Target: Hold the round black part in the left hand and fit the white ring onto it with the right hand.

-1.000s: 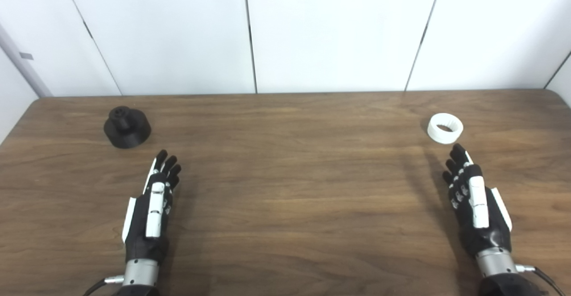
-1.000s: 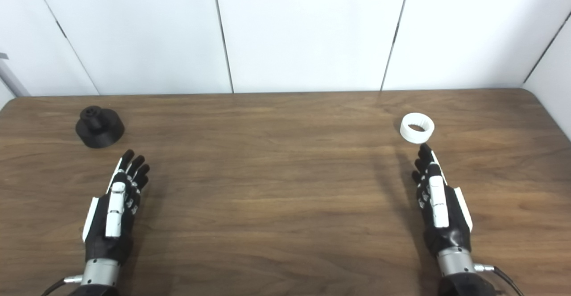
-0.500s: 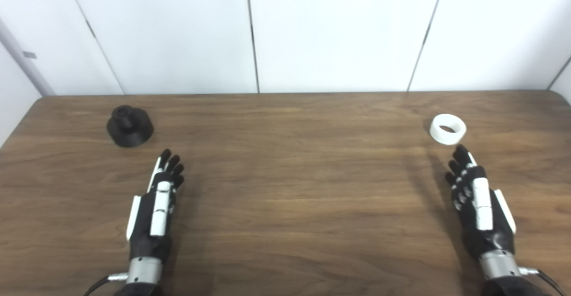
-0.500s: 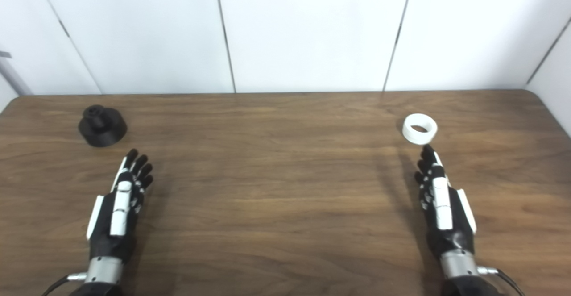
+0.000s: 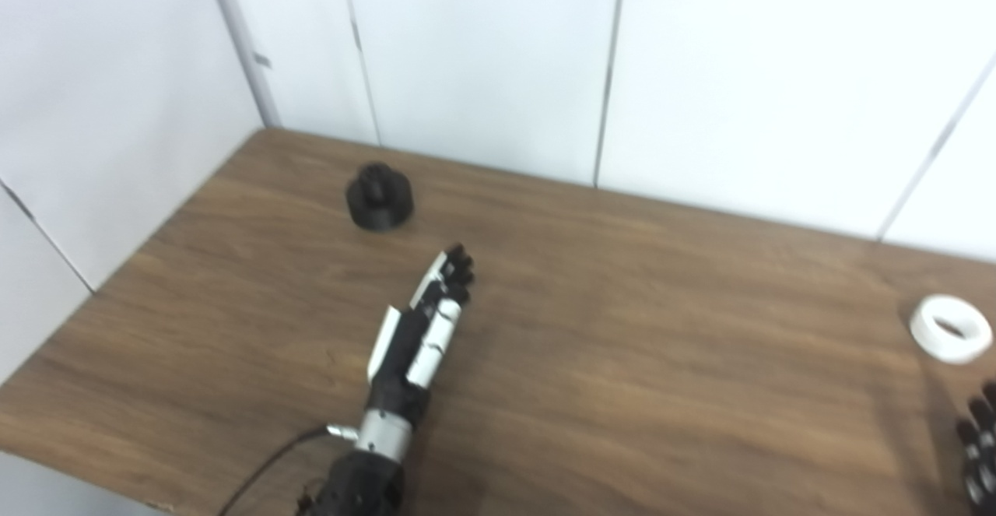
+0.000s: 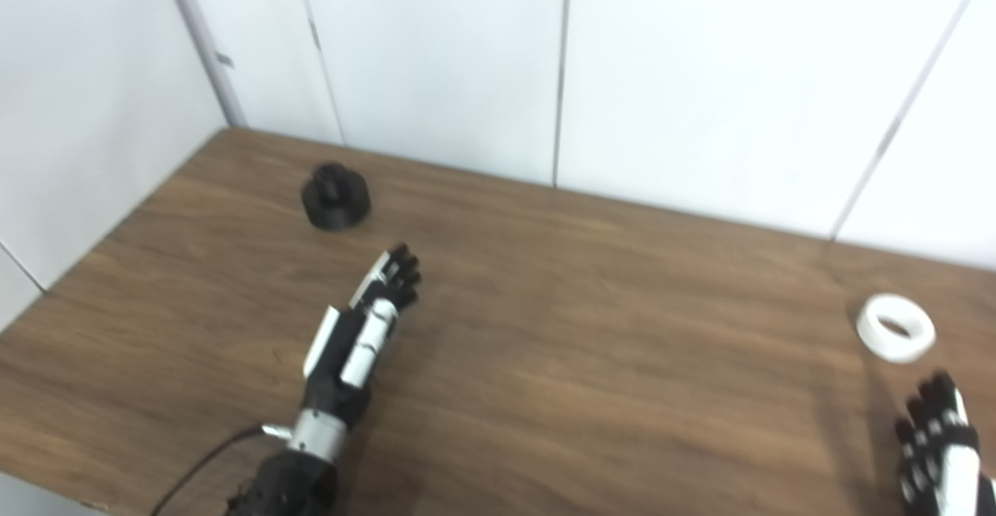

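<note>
The round black part point(image 5: 379, 198) stands on the wooden table point(image 5: 622, 329) at the far left, a short way beyond my left hand point(image 5: 424, 325). That hand lies flat over the table, open, fingers pointing to the right of the part without touching it. The white ring point(image 6: 896, 327) lies at the right edge of the picture. My right hand point(image 6: 940, 446) shows at the bottom right corner just short of the ring, open and holding nothing; in the left eye view only its fingertips point(image 5: 976, 442) show.
White wall panels point(image 5: 482, 57) close off the table's far side and its left side. The table's near left edge point(image 5: 78, 454) runs across the bottom left corner. A cable point(image 5: 264, 469) trails from my left wrist.
The whole picture has swung to the left and tilted, so the camera has moved. Both hands and both parts keep about the same places on the table.
</note>
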Robot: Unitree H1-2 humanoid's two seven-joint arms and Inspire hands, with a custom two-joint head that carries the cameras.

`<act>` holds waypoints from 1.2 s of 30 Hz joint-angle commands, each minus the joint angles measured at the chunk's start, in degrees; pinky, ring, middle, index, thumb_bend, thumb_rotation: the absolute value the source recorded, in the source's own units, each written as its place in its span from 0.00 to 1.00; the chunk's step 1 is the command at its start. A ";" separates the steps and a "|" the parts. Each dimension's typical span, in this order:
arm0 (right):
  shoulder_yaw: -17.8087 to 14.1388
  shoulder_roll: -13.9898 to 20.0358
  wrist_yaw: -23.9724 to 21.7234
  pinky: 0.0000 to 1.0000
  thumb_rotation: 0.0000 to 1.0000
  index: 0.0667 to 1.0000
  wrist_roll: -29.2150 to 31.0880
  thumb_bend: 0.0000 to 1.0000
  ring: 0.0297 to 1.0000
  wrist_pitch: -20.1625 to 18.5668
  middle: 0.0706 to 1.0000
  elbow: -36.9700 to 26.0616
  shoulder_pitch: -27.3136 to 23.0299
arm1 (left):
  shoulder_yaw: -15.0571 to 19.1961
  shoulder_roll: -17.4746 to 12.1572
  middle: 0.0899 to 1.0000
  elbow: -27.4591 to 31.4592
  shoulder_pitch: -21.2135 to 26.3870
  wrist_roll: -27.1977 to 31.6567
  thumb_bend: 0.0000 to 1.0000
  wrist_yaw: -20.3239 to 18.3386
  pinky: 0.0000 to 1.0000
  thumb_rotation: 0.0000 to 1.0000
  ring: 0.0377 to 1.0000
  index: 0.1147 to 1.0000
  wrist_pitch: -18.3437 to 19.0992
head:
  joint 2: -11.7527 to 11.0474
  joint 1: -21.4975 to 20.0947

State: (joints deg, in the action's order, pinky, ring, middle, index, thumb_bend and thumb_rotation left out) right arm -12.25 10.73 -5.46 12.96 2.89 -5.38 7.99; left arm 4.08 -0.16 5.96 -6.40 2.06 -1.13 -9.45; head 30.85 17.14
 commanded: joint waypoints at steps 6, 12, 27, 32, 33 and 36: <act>0.12 -0.05 1.21 0.98 0.93 0.96 -2.52 0.51 0.98 -0.66 0.97 -4.45 0.31 | -0.80 0.63 0.95 -2.93 -0.25 -0.32 0.52 0.70 0.93 0.80 0.93 0.98 -1.91 | -0.25 -0.90; 0.62 -0.49 1.33 1.00 0.92 0.96 -2.77 0.53 0.99 -1.54 0.97 -5.57 0.52 | -0.61 -0.10 0.95 -2.15 -0.64 0.05 0.52 0.34 0.92 0.79 0.93 0.97 -1.79 | 0.07 -2.67; 1.00 -1.65 1.08 1.00 1.00 1.00 1.15 0.47 1.00 -3.39 1.00 -7.46 0.77 | 2.17 -3.66 0.96 7.92 0.62 -10.63 0.73 3.91 0.93 0.32 0.96 0.99 6.87 | 0.57 -3.62; 1.02 -2.09 1.62 1.00 1.00 1.00 1.23 0.46 1.00 -3.89 1.00 -7.77 0.57 | 3.44 -9.71 1.00 12.32 4.50 -14.67 0.90 1.77 0.95 0.38 0.99 1.00 17.14 | 0.46 -3.11; 1.08 -2.12 1.62 1.00 1.00 1.00 1.17 0.46 1.00 -3.87 1.00 -7.78 0.57 | 3.42 -11.05 1.00 12.78 5.31 -16.23 0.91 1.60 0.95 0.39 1.00 1.00 19.38 | 0.46 -3.11; 1.22 -2.29 1.82 1.00 1.00 1.00 1.10 0.45 1.00 -4.15 1.00 -8.08 0.64 | 2.97 -14.34 1.00 13.35 7.53 -21.39 0.92 1.58 0.96 0.40 1.00 1.00 25.30 | 0.54 -3.12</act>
State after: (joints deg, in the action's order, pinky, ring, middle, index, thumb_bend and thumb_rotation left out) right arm -10.90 9.15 -3.95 13.49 -2.03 -11.28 9.77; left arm 7.43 -13.26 17.17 -0.95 -16.42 0.40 13.89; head 31.38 13.97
